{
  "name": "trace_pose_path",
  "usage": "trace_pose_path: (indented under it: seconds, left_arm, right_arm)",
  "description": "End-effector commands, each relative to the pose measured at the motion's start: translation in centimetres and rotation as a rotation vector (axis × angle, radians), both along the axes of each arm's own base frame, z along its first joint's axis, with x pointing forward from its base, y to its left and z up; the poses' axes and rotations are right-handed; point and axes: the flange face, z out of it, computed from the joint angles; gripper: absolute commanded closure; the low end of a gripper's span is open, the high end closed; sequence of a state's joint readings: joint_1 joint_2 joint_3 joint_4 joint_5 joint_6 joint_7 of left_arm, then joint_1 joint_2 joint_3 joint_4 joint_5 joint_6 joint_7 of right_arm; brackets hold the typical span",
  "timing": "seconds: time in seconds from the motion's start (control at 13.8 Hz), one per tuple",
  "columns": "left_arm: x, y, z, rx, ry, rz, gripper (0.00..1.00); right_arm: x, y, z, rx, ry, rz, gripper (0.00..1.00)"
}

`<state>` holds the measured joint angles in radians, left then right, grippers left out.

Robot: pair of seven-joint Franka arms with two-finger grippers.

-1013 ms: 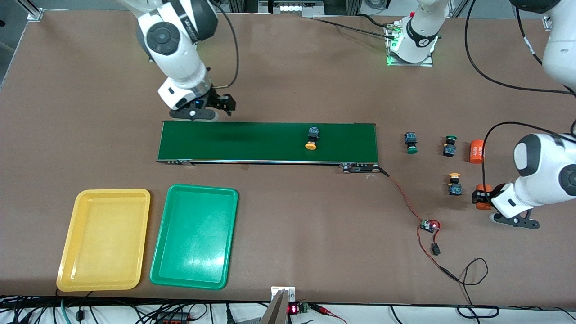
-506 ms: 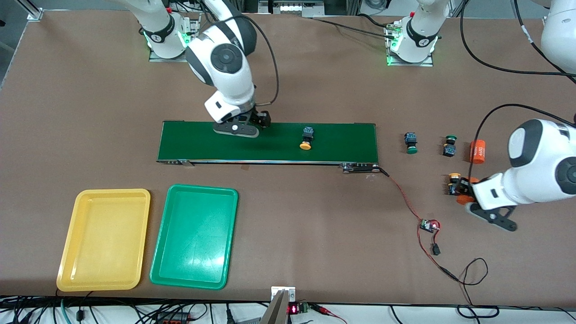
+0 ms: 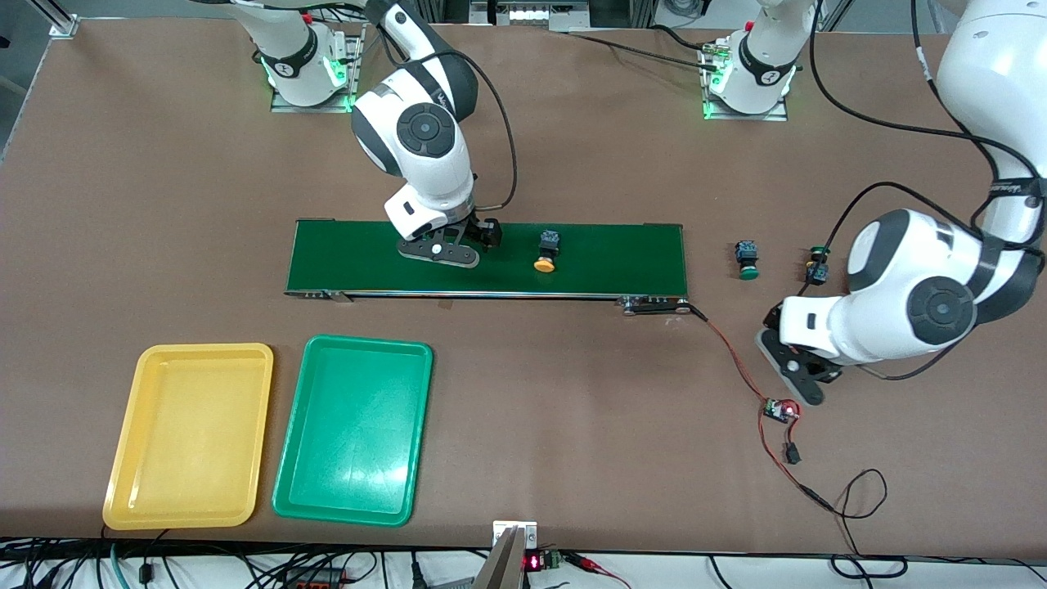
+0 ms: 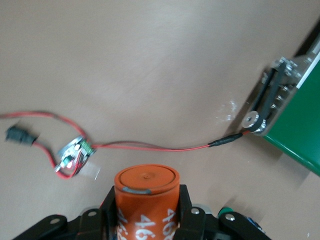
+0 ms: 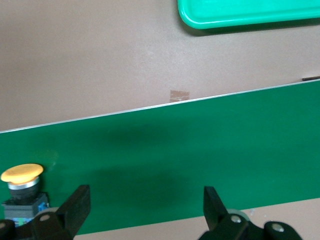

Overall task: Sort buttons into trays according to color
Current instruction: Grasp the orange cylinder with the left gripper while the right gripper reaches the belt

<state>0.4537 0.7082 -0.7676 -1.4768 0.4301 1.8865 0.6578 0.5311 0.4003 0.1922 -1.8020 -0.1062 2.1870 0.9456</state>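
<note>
A yellow-capped button (image 3: 545,249) lies on the dark green conveyor belt (image 3: 622,258); it also shows in the right wrist view (image 5: 22,186). My right gripper (image 3: 484,236) hangs open and empty over the belt, beside that button (image 5: 146,200). My left gripper (image 3: 806,370) is shut on an orange cylinder (image 4: 146,200) with white print, over bare table near the belt's end. Two green-capped buttons (image 3: 745,258) (image 3: 816,266) lie on the table; the left arm partly covers the second. The other yellow-capped button is hidden. The yellow tray (image 3: 190,433) and green tray (image 3: 353,429) stand empty nearer the camera.
A small circuit board (image 3: 781,409) with red and black wires (image 3: 736,360) lies close under the left gripper and runs to the belt's end (image 4: 265,107). The green tray's edge shows in the right wrist view (image 5: 250,12).
My right gripper moved along the belt toward the yellow-capped button, which rode toward it. My left gripper carried the orange cylinder toward the belt's end and now covers the other yellow-capped button.
</note>
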Motion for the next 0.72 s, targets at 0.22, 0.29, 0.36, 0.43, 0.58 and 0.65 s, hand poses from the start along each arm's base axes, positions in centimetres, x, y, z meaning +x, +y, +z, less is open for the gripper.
trace_pose_path:
  seconds: [0.22, 0.29, 0.36, 0.43, 0.58, 0.65]
  left_arm:
    - [-0.6, -3.5, 0.8, -0.039, -0.011, -0.299, 0.88]
    - [-0.8, -4.2, 0.9, -0.046, -0.01, -0.328, 0.88]
    - [-1.2, -5.0, 0.9, -0.053, -0.005, -0.36, 0.88]
    - [-1.5, -5.8, 1.0, -0.062, -0.001, -0.382, 0.88]
    - [-2.1, -7.5, 1.1, -0.073, 0.004, -0.41, 0.88]
    - [-2.5, -8.5, 0.9, -0.076, 0.011, -0.424, 0.88]
  right_arm:
    - [0.2, 0.6, 0.2, -0.006, -0.008, -0.015, 0.0]
    - [0.2, 0.6, -0.1, -0.007, -0.003, -0.016, 0.0]
    - [0.2, 0.6, -0.1, -0.007, -0.003, -0.024, 0.0]
    - [0.2, 0.6, -0.2, -0.007, -0.003, -0.042, 0.0]
    - [0.2, 0.8, -0.6, -0.009, -0.001, -0.049, 0.0]
    - [0.2, 0.9, -0.8, -0.006, -0.001, -0.046, 0.0]
